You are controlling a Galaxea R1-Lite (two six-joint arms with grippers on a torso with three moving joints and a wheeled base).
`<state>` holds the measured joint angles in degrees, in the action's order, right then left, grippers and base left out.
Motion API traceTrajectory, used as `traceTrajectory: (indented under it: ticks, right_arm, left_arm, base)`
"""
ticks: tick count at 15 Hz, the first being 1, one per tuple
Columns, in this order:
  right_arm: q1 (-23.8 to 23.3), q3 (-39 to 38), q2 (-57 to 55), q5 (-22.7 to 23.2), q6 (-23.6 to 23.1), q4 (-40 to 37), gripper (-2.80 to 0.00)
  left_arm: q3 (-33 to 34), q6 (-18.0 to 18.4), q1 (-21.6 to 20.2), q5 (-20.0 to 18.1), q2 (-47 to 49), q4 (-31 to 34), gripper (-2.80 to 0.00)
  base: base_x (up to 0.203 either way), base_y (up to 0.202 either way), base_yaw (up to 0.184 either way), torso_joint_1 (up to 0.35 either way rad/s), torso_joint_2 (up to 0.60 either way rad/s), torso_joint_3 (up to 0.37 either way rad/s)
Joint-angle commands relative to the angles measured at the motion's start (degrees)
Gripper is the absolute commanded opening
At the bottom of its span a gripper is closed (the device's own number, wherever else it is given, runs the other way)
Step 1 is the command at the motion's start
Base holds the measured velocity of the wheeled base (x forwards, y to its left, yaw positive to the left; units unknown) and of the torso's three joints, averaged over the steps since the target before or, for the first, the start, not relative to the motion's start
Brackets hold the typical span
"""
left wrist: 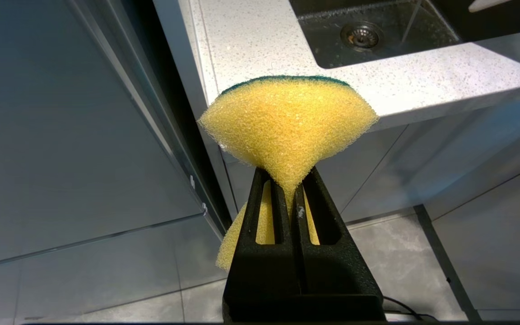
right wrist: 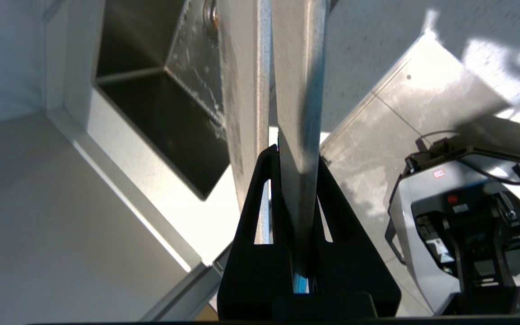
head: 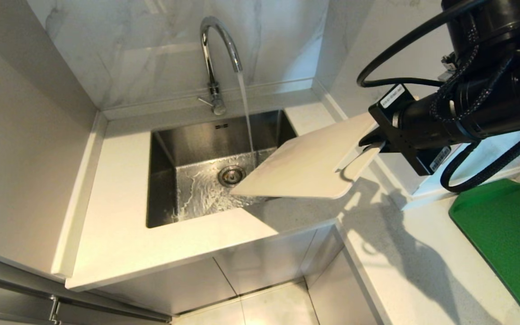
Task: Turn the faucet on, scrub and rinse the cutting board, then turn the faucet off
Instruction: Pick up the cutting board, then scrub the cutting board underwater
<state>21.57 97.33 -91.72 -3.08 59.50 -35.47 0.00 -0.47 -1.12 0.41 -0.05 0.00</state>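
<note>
In the head view a pale wall fills the left side, then the speckled white countertop (head: 120, 234) wraps around the steel sink (head: 169, 149) at centre. Up at top centre stands the faucet (head: 217, 58), water falling from its spout in a thin stream onto the sink floor beside the drain (head: 231, 175). Just right of the stream, the cutting board (head: 305, 167) hangs tilted in the air, its lower left corner over the sink and its slotted handle end raised toward centre right. There the right gripper (head: 375, 142) reaches in from the upper right, fingers clamped on the board's handle end; its wrist view shows the board edge-on, pinched between closed fingers. A green board (head: 508, 239) lies on the counter at lower right, well apart from the sink.

The left gripper (left wrist: 292, 198) appears only in its own wrist view, low in front of the cabinet, squeezed tight on a yellow sponge (left wrist: 287, 126) that fans out above the fingertips.
</note>
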Motion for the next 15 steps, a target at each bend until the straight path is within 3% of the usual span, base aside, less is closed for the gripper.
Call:
traceTrajectory:
  ticks: [1,15]
  right_arm:
    - [-1.50,0.40,0.22,-0.01,0.35,-0.12,-2.80]
    - [-1.71,-2.81,5.54,0.00,0.35,-0.74,-2.80]
  left_arm:
    - [0.09,-0.06,-0.02,0.02,-0.21,0.00,-2.80]
    - [0.09,-0.06,-0.02,0.02,-0.21,0.00,-2.80]
  base:
    - [0.000,0.000,0.000,0.000,0.00,0.000]
    - [0.000,0.000,0.000,0.000,0.00,0.000]
